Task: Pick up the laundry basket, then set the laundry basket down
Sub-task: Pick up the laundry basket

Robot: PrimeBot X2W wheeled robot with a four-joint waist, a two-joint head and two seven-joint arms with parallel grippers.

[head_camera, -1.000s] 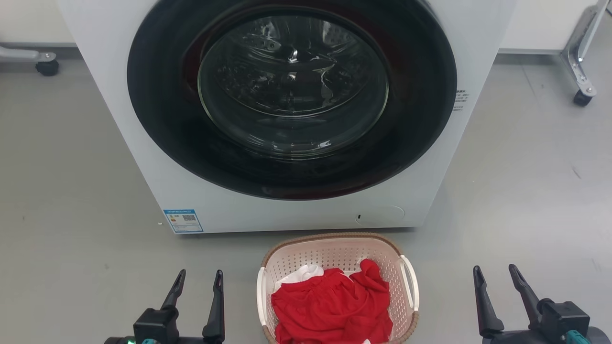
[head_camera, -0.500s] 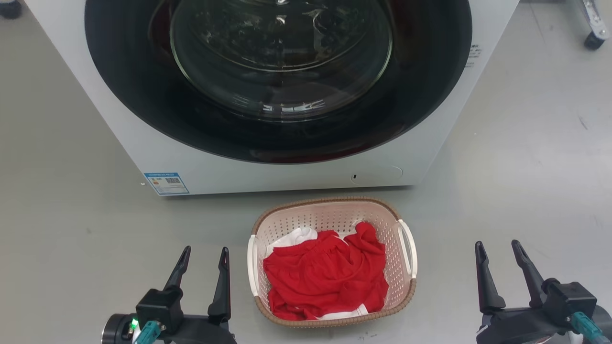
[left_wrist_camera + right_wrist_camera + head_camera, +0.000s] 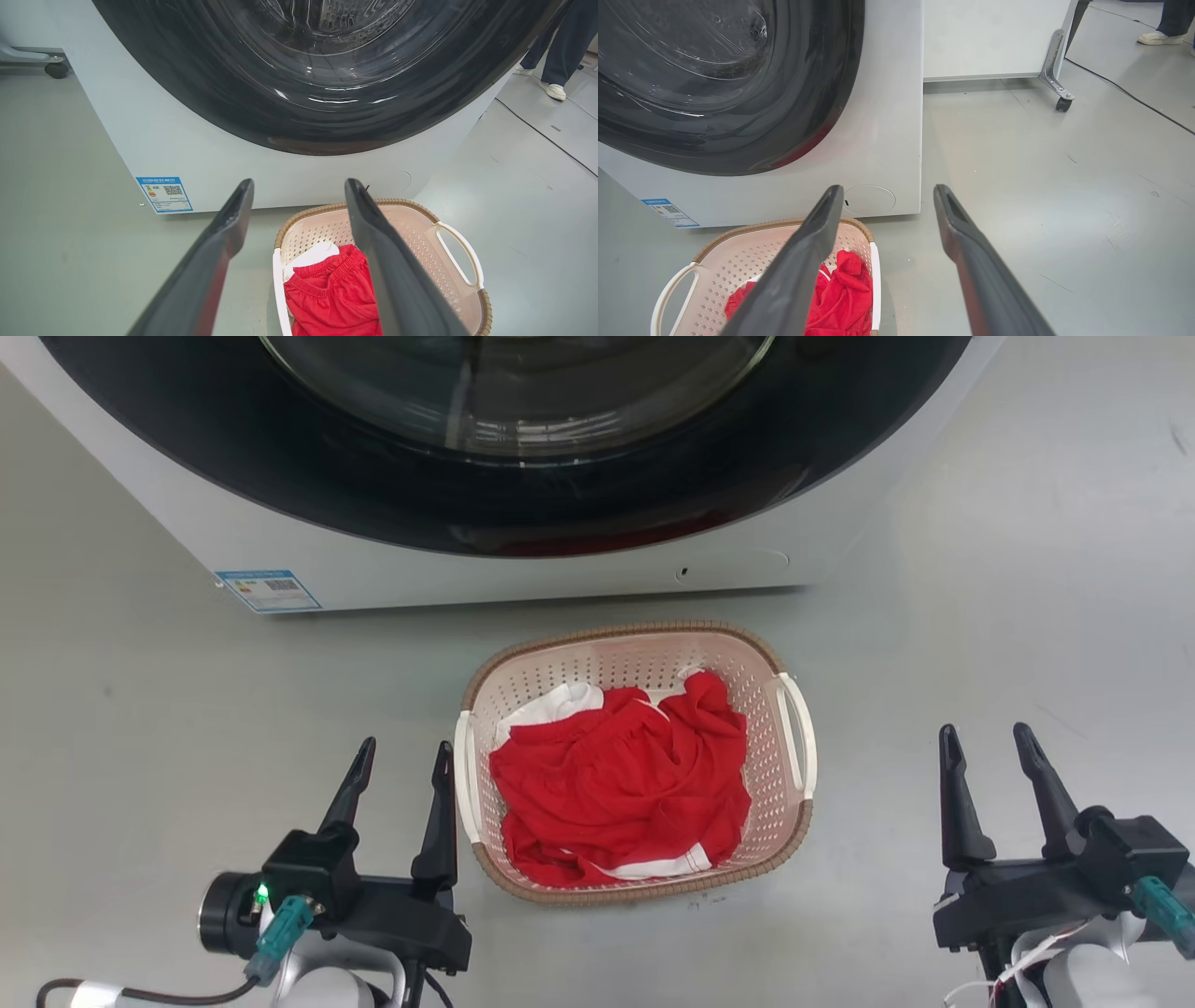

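1. Head camera has tipped down since a second ago, so the washer (image 3: 523,581) sits higher in that view and the basket (image 3: 611,637) shows whole. Measured against the basket, the left hand (image 3: 405,745) has come closer, and its inner finger is now just beside the left handle (image 3: 463,784)
2. Left hand: open, fingers spread, holding nothing, above the floor (image 3: 140,709). The basket lies just to its right, and I cannot tell whether finger and handle touch
3. Right hand (image 3: 986,728): also open and empty. The basket is well to its left, with floor between the hand and the right handle (image 3: 799,728)
4. Basket: upright on the floor between the two hands. The washer front is just beyond it, near but apart
5. Inside the basket a red cloth (image 3: 616,775) is heaped, with a white cloth (image 3: 553,702) showing under it at the far corner nearer the left hand
6. Left wrist view: a person's legs (image 3: 553,42) stand past the washer, far ahead and to the right of that hand
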